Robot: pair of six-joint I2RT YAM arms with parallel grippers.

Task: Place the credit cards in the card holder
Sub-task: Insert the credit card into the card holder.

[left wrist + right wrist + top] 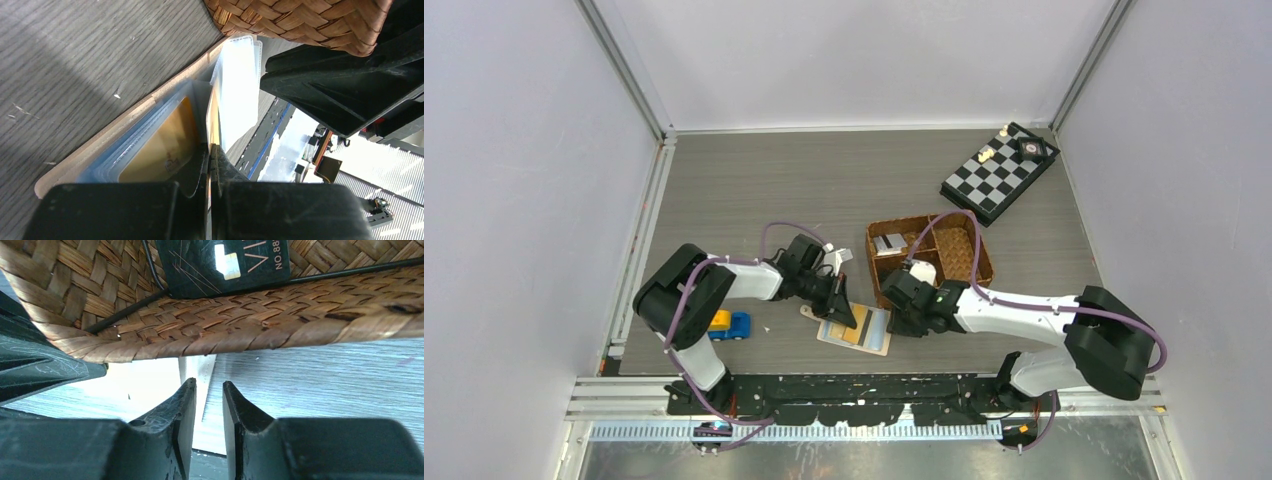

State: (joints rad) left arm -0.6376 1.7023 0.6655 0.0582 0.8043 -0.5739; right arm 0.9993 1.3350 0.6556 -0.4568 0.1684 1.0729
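On the grey table [754, 190] we see the woven basket [980, 262], the open card holder [856, 330] just beside its near corner, the left gripper [209, 152] pinched tight on a yellow card at it, the right gripper [209, 390] slightly parted and empty, another yellow card [160, 150] pocketed, and a black card [225, 260] in the basket.

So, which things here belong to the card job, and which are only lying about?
Job: card holder; yellow card in its pocket; yellow card in the left gripper; black card, lying in the basket.
Lying about: chessboard; blue-yellow toy.
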